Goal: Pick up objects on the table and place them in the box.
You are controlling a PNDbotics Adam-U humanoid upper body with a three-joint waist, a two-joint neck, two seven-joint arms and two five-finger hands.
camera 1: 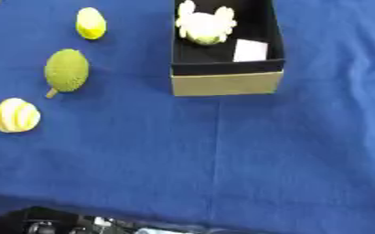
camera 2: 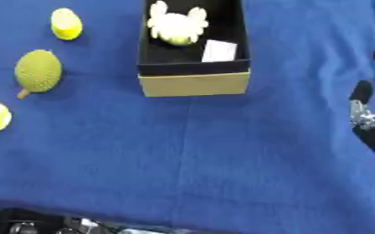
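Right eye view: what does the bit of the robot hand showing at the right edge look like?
Only a sliver of the right robot hand shows, at the right edge. Its parts are black and slim with rounded tips, and one has a small silver joint partway along. Another black rounded part pokes in higher up at the edge. No cables or markings are visible. The left robot hand shows in neither view.
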